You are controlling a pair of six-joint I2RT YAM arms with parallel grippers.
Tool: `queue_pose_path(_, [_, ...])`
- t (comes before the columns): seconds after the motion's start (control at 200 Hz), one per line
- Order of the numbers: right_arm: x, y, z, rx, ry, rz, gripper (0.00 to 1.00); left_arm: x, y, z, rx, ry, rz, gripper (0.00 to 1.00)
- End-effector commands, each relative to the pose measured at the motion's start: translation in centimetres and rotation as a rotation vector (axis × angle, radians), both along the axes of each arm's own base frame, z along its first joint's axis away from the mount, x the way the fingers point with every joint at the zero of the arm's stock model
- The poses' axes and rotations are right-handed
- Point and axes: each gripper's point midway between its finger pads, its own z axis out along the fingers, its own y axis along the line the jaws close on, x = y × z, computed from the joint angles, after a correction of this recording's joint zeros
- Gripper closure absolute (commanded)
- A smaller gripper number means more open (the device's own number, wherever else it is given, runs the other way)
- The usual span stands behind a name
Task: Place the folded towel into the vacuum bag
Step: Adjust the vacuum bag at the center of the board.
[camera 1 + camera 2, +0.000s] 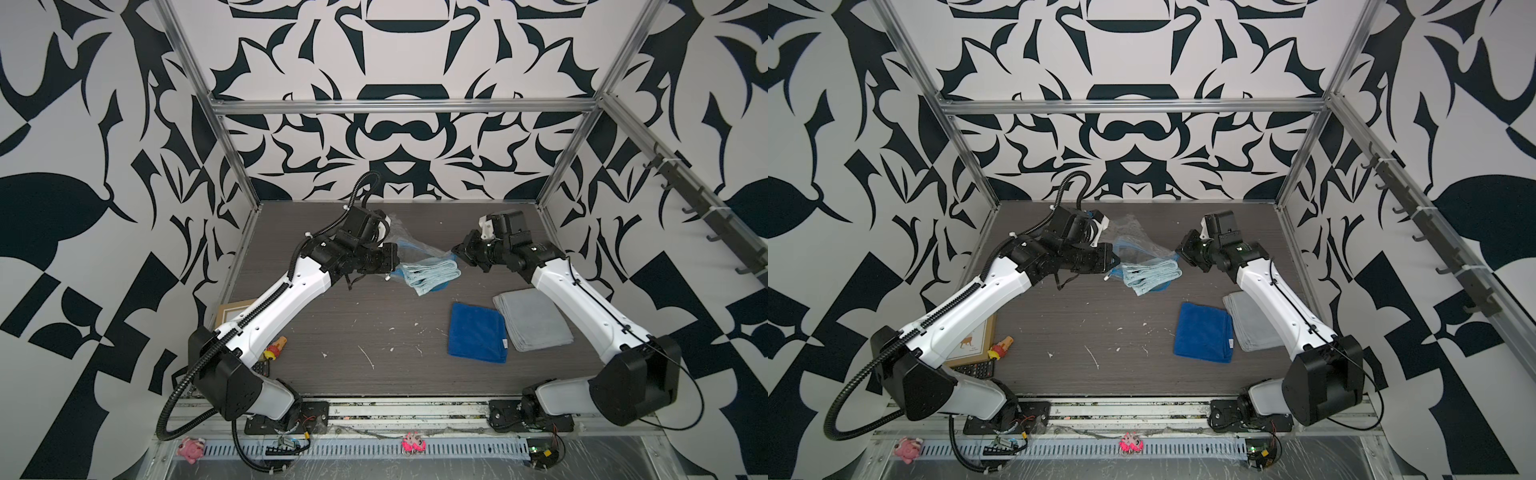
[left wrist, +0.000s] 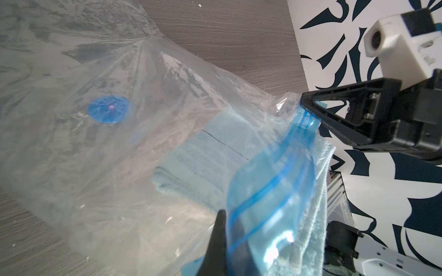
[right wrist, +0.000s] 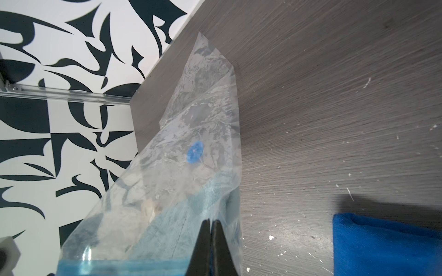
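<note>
The vacuum bag (image 1: 415, 243) lies at the back middle of the desk (image 1: 374, 357), its round blue valve cap (image 2: 108, 108) showing through the crinkled plastic. The fingers of the left gripper (image 1: 392, 268) are clenched on the blue zip strip (image 2: 270, 191). The right gripper (image 1: 455, 251) pinches the strip's opposite end, fingers pressed together on the plastic.

The folded pale blue towel (image 1: 432, 274) sits in the bag's mouth. Part of it is seen through the clear film and one edge lies out past the strip.

Near the right arm lie a royal blue cloth (image 1: 478, 332) and, touching it, a grey cloth (image 1: 532, 318). The blue cloth carries a small white tag (image 1: 504, 343) whose print is too small to read.

By the left arm's base are a framed picture (image 1: 971, 340) with a brown animal figure and unreadable text, a calculator (image 1: 976, 368) and a yellow-red toy (image 1: 1000, 347).
</note>
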Motion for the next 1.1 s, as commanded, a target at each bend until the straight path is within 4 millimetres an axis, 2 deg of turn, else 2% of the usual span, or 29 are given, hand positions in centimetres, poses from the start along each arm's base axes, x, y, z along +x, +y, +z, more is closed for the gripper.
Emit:
queue_pose_path(0.0, [0.9,0.2,3.0,0.003,-0.084,0.004,1.00,-0.3,0.5,2.6,-0.016,-0.067,-0.021,1.00])
queue_pose_path(0.28, [2.2,0.5,7.4,0.017,-0.162,0.000,1.00,-1.4,2.2,3.4,0.092,-0.124,-0.085,1.00])
queue_pose_path(0.37, [2.6,0.7,8.4,0.029,-0.177,-0.003,1.00,-2.2,2.9,3.0,0.131,-0.104,-0.103,1.00])
queue_pose_path(0.825, [4.0,1.5,11.2,0.090,-0.210,-0.008,1.00,-6.1,3.6,2.1,0.255,-0.062,-0.254,1.00])
queue_pose_path(0.935, [4.3,1.9,12.0,0.106,-0.222,0.000,1.00,-5.6,4.3,3.2,0.281,-0.097,-0.207,1.00])
queue_pose_path(1.095, [4.4,2.5,13.2,0.113,-0.246,0.025,1.00,-4.2,4.6,6.5,0.271,-0.188,-0.143,1.00])
